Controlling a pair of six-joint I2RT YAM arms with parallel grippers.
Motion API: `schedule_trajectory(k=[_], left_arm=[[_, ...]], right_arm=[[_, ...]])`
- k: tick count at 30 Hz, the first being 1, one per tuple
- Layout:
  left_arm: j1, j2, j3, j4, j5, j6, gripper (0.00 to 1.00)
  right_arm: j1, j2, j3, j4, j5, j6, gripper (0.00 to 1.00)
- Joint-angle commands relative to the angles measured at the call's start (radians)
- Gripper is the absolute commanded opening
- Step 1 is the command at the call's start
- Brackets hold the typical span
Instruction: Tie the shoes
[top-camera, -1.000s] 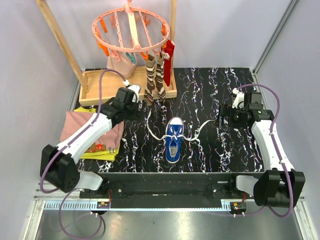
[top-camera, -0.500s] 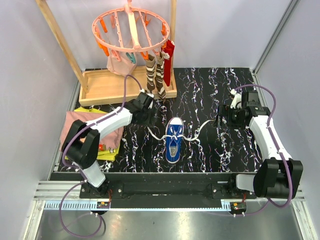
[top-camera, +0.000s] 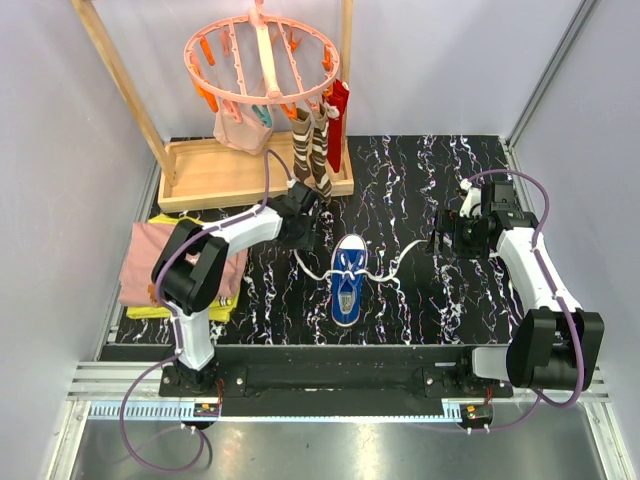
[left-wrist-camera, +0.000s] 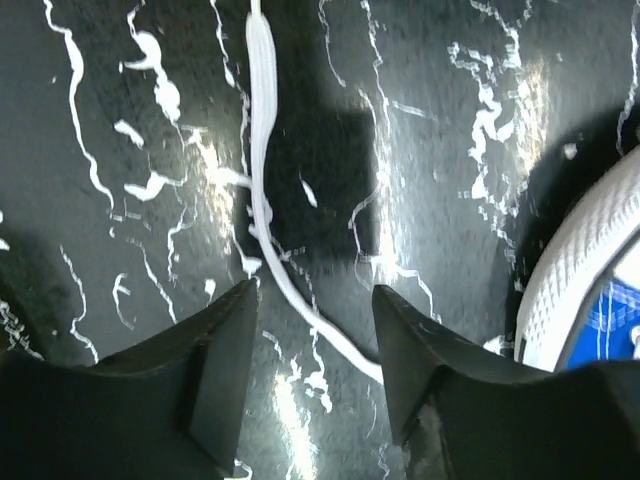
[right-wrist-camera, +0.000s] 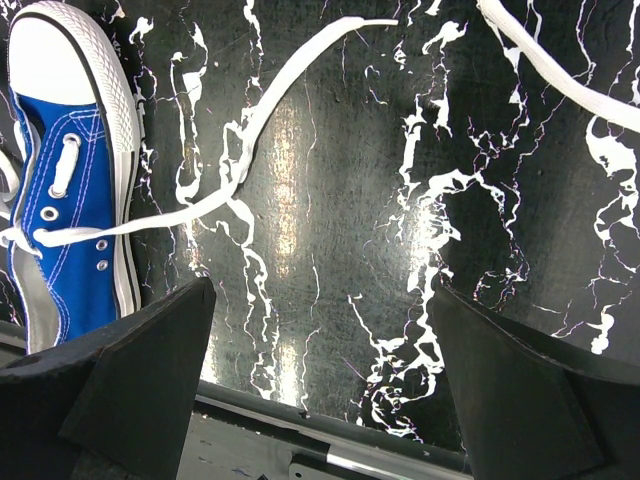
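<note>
One blue sneaker (top-camera: 347, 280) with a white toe cap lies mid-table, toe pointing away, laces untied and spread to both sides. No second shoe is in view. My left gripper (top-camera: 303, 237) is open just left of the toe. In the left wrist view (left-wrist-camera: 312, 335) the left lace (left-wrist-camera: 262, 200) runs on the table between its fingers (left-wrist-camera: 220, 370), untouched, with the toe cap (left-wrist-camera: 580, 290) at the right. My right gripper (top-camera: 437, 243) is open by the right lace's end. In the right wrist view (right-wrist-camera: 320, 295) it is empty, with the shoe (right-wrist-camera: 60, 180) and lace (right-wrist-camera: 270, 110) ahead.
Striped brown socks (top-camera: 313, 152) hang from a pink peg hanger (top-camera: 265, 60) on a wooden frame, above a wooden tray (top-camera: 200, 172) at the back left. Folded clothes (top-camera: 150, 265) lie at the left edge. A second stretch of lace (right-wrist-camera: 560, 70) crosses the right wrist view's top right.
My left gripper has moved slightly right and down to the left lace beside the shoe's toe. My right gripper has barely moved. The shoe has not moved.
</note>
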Motion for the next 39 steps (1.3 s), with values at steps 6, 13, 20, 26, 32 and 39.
schedule_trajectory(k=[6, 13, 20, 26, 32, 39], left_arm=[[0.002, 0.089, 0.044, -0.011, -0.121, -0.072, 0.35], [0.006, 0.048, 0.045, -0.01, -0.031, -0.057, 0.02], [-0.018, -0.228, -0.048, 0.094, 0.051, -0.046, 0.0], [-0.079, -0.422, -0.192, 0.165, 0.115, 0.026, 0.0], [-0.15, -0.561, -0.356, 0.347, 0.13, 0.142, 0.0], [-0.227, -0.635, -0.426, 0.414, 0.064, 0.232, 0.0]], right_arm=[[0.001, 0.013, 0.034, 0.023, -0.017, 0.014, 1.0], [0.001, 0.032, 0.037, 0.034, -0.03, 0.014, 1.0], [0.002, 0.036, 0.05, 0.04, -0.081, 0.053, 0.94], [0.037, 0.053, 0.049, 0.069, -0.049, 0.087, 0.81], [0.113, 0.168, 0.058, 0.132, -0.003, 0.141, 0.61], [0.224, 0.256, 0.066, 0.236, 0.075, 0.242, 0.66]])
